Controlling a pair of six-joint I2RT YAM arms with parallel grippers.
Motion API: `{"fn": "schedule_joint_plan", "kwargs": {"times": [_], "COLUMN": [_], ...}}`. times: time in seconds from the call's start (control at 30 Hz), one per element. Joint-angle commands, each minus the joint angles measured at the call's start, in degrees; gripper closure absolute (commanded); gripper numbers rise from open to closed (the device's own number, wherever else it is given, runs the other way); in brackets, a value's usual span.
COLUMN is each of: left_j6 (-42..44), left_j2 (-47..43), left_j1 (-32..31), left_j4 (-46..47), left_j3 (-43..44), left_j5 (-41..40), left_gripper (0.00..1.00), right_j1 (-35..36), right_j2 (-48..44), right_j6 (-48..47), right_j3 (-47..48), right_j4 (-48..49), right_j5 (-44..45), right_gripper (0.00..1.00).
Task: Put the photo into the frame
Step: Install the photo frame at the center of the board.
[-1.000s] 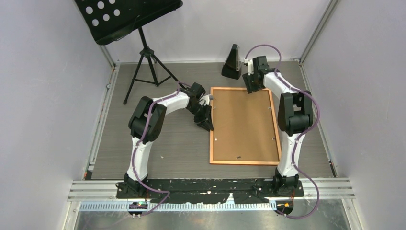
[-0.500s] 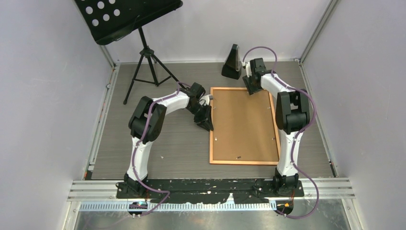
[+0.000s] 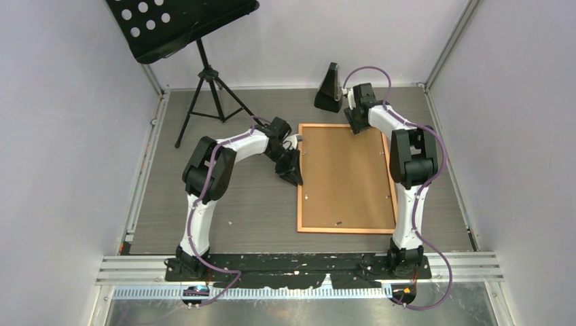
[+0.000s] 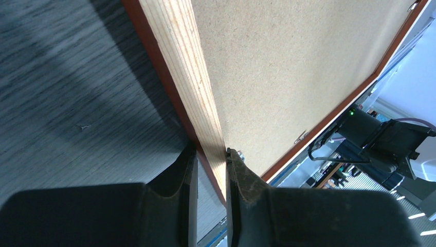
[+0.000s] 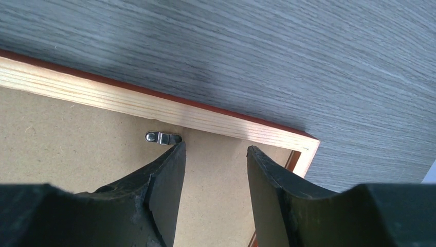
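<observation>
Top external: frame lies back-up on counter, backing board in it. Left wrist alone shows left gripper jaws narrow, pinching frame's side rail. Right wrist alone shows right gripper jaws half apart, empty, beside metal clip.

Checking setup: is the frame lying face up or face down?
Face down: the frame lies flat with its brown backing board and metal clip showing.
</observation>
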Motion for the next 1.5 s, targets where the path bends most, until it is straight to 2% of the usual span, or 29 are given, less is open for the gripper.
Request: {"fn": "schedule_joint_plan", "kwargs": {"times": [0.0, 1.47], "left_j6": [2.82, 2.83], "left_j2": [2.58, 3.26], "left_j1": [-0.78, -0.78], "left_j4": [-2.07, -2.43], "left_j3": [-0.54, -0.10], "left_j5": [0.10, 0.90], "left_gripper": [1.00, 1.00], "right_j1": [0.55, 2.97], "right_j2": [1.36, 4.10], "right_j6": [-0.03, 1.74], "right_j3": [1.64, 5.75], "right_j4": [1.98, 1.33], "right_j5": [1.12, -5.14], "right_gripper": [0.47, 0.47]}}
